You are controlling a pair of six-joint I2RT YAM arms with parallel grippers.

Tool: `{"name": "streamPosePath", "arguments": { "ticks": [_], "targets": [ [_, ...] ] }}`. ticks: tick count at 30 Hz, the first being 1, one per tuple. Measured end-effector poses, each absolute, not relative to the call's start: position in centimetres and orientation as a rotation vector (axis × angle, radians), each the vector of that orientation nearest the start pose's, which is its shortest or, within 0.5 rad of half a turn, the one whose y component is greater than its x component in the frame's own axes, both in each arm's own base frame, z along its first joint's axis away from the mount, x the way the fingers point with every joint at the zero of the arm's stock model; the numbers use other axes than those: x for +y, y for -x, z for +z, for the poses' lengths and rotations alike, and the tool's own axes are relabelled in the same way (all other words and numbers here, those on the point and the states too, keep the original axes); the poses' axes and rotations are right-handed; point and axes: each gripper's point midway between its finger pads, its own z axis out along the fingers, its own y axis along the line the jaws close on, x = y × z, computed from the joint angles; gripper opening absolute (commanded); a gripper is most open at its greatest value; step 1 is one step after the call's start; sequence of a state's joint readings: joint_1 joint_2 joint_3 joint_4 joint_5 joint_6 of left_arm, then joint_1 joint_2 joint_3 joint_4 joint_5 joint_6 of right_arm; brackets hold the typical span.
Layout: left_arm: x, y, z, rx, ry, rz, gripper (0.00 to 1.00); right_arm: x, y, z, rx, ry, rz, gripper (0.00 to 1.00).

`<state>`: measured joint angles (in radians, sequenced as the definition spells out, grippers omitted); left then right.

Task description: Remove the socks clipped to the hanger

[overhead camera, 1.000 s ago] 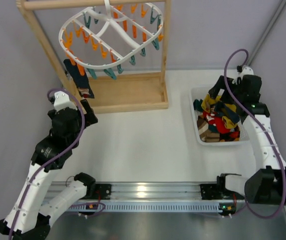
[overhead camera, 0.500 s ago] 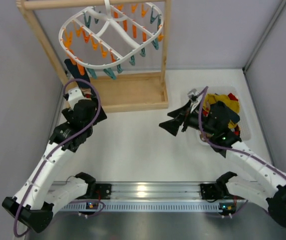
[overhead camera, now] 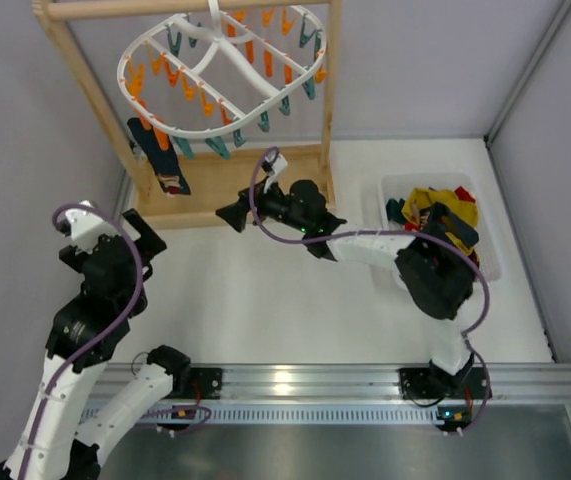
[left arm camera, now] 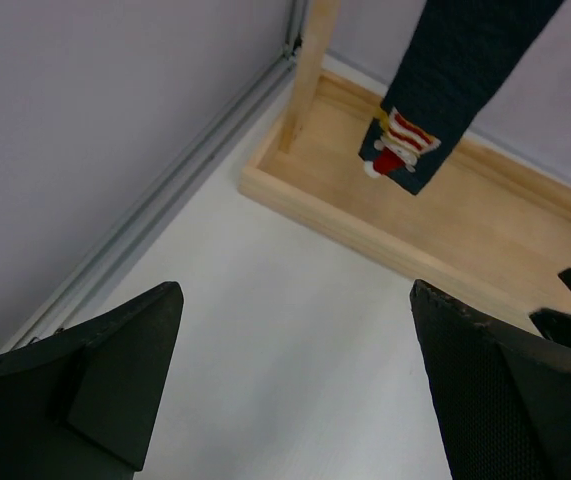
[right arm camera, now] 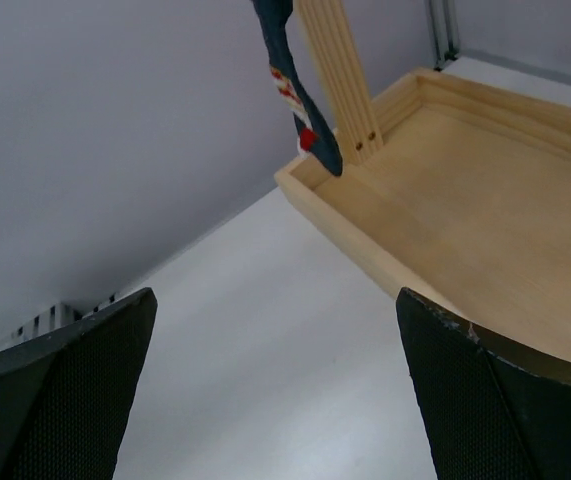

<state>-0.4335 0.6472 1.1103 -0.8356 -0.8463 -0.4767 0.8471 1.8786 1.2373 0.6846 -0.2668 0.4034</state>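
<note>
Right hand (overhead camera: 229,213) – fingers spread wide, holding nothing, reaching leftward across the table (overhead camera: 265,290) over the front lip of the frame (overhead camera: 255,185). Its wrist view looks between the open fingers at the one sock (right arm camera: 290,70) left hanging, so the wide stance probably serves to straddle the limp fabric before closing. Left hand (overhead camera: 148,232) – also spread and empty, high beside the frame's left post; its wrist view shows the sock's patterned cuff just above the wooden base. The sock is dark navy and hangs from a clip at the near-left rim of the hanger (overhead camera: 215,57), apart from both hands. The other clips (overhead camera: 205,105), orange and teal, dangle bare. The remaining socks (overhead camera: 435,210) lie heaped in the bin (overhead camera: 390,215) at far right – by this evidence the task is nearly complete. The next move is judged to be a pinch and a downward pull.
</note>
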Motion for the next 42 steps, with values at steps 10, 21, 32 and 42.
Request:
{"name": "streamPosePath", "arguments": {
  "ticks": [10,21,32,42],
  "targets": [
    [6.2,-17.6,34.3,1.576,0.675,0.174,0.99,58.5,-43.1,21.7,1.398,0.567,1.177,0.96],
    [5.3,-17.6,32.0,1.613,0.641,0.122,0.99,63.5,-42.1,22.2,1.294,0.594,1.181,0.07],
    [4.9,-17.5,31.7,1.607,0.629,0.081,0.99,61.7,-37.8,19.8,1.304,0.622,1.21,0.0],
    [4.8,-17.6,31.8,1.604,0.626,0.07,0.99,53.6,-29.9,26.6,1.171,0.625,1.366,0.0]
  ]
}}
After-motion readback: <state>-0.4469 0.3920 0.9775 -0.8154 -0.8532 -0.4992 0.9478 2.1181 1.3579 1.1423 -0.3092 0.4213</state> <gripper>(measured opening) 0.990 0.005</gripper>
